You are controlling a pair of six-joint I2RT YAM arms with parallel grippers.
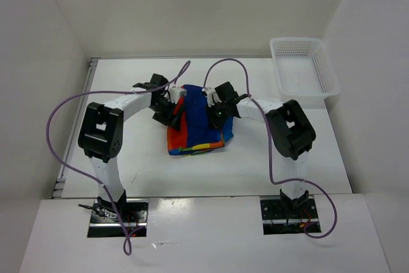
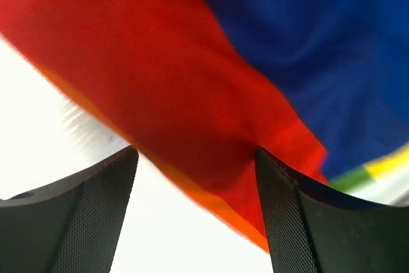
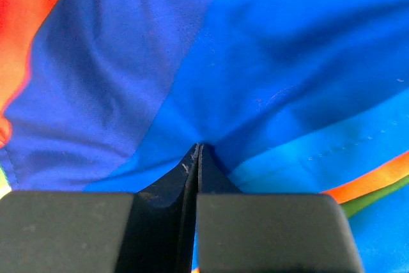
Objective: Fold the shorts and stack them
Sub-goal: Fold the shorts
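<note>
Rainbow-striped shorts (image 1: 197,126) lie bunched in a rough square at the middle of the white bench (image 1: 128,158), between the two arms. The blue part is toward the far side and the red, orange, yellow and green bands run along the left and near edges. The left arm (image 1: 102,132) reaches in from the left and the right arm (image 1: 291,129) from the right, and both wrists sit over the far half of the cloth. The left fingers (image 2: 96,222) are spread wide and released. In the left wrist view the red and orange stripe hangs across the gap, and the finger on the right side of that view meets the red cloth (actual contact is hard to confirm, the close-up is blurry). The other finger is over bare bench. The right fingers (image 3: 185,180) are clenched flat together, and creases in the blue cloth run in to their tips, so they look pinched on the shorts. A white mesh basket (image 1: 304,93) stands at the far right corner of the bench, well apart from the shorts. A purple cable (image 1: 57,139) loops off each arm.
</note>
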